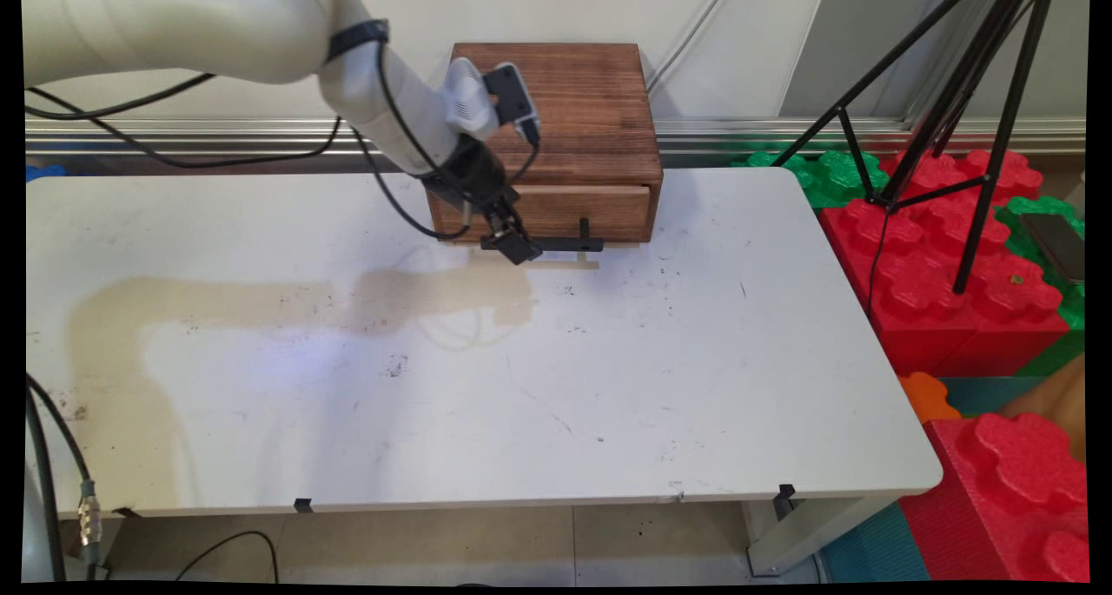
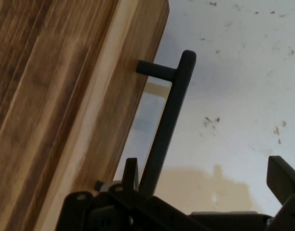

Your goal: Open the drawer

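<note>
The black two-finger gripper (image 1: 512, 243) is seen low at the front of a wooden drawer box (image 1: 556, 100), which stands at the far edge of the white table (image 1: 608, 378), against the wall. In the hand view the gripper (image 2: 210, 185) is spread wide: one finger (image 2: 130, 175) lies between the drawer front (image 2: 85, 120) and the black bar handle (image 2: 169, 120), just beside the bar, while the other finger (image 2: 282, 180) stands well apart over bare tabletop. The bar passes between the two fingers and is not clamped; whether the near finger touches it cannot be told. In the main view the handle (image 1: 569, 244) runs along the bottom of the drawer front (image 1: 582, 208), held off it by short posts. Black cables (image 1: 174, 156) hang from the arm over the table's left part. Beyond the table's right edge, red foam blocks (image 1: 956, 274) and green foam blocks (image 1: 825, 174) are stacked, and a black tripod (image 1: 973, 126) stands on them.
</note>
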